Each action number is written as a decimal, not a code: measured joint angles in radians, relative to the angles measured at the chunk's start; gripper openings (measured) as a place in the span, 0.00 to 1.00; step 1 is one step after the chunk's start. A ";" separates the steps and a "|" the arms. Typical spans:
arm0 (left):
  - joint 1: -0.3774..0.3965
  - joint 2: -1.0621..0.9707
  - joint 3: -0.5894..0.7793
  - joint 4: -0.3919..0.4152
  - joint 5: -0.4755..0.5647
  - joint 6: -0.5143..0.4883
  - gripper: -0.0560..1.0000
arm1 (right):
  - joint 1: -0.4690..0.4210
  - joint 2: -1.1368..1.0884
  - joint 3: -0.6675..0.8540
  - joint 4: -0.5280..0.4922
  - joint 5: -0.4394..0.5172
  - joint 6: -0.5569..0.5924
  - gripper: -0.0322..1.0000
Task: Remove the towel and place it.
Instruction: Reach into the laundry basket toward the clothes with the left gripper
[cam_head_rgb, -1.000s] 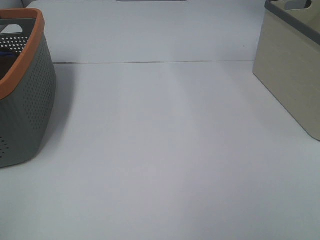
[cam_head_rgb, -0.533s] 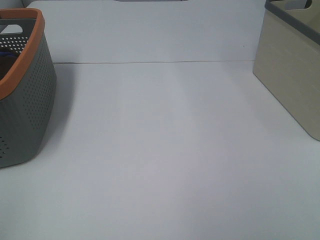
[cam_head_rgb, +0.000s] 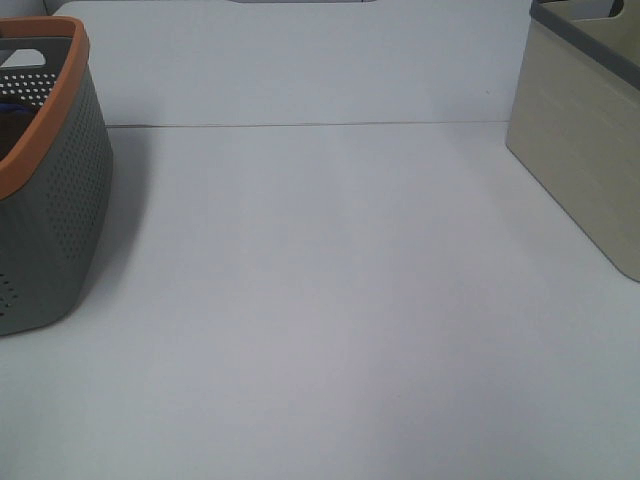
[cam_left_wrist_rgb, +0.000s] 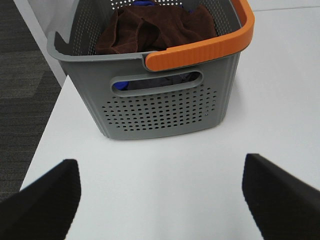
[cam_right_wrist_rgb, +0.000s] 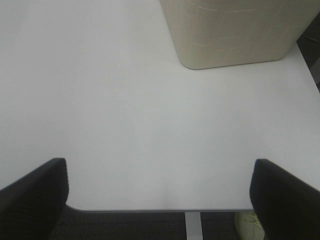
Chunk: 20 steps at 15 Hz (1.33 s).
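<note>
The towel (cam_left_wrist_rgb: 155, 27), dark reddish-brown terry cloth, lies crumpled inside the grey perforated basket (cam_left_wrist_rgb: 165, 107) with an orange rim, seen in the left wrist view. The basket (cam_head_rgb: 45, 190) shows at the left edge of the exterior view; a dark bit of the towel is visible there. My left gripper (cam_left_wrist_rgb: 160, 200) is open, hovering over bare table short of the basket's handle side, nothing between its black fingers (cam_left_wrist_rgb: 42, 202). Above the table's front edge my right gripper (cam_right_wrist_rgb: 160, 197) is open and empty, some way from the beige bin. Neither gripper shows in the exterior view.
A beige bin with a grey rim (cam_head_rgb: 585, 140) stands at the right; its rounded corner (cam_right_wrist_rgb: 230, 35) shows in the right wrist view. A bit of blue cloth (cam_left_wrist_rgb: 120, 86) peeks through the basket's handle slot. The white table (cam_head_rgb: 330, 300) spans between them. Dark floor (cam_left_wrist_rgb: 25, 95) lies beyond the table's edge.
</note>
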 joint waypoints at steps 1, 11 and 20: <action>0.000 0.000 0.000 0.000 0.000 0.000 0.84 | 0.000 0.000 0.000 0.000 0.000 0.000 0.87; 0.000 0.000 0.000 0.000 0.000 0.000 0.84 | 0.000 0.000 0.000 0.000 0.000 0.000 0.87; 0.000 0.000 0.000 0.013 0.000 0.001 0.85 | 0.000 0.000 0.000 0.000 0.000 0.000 0.87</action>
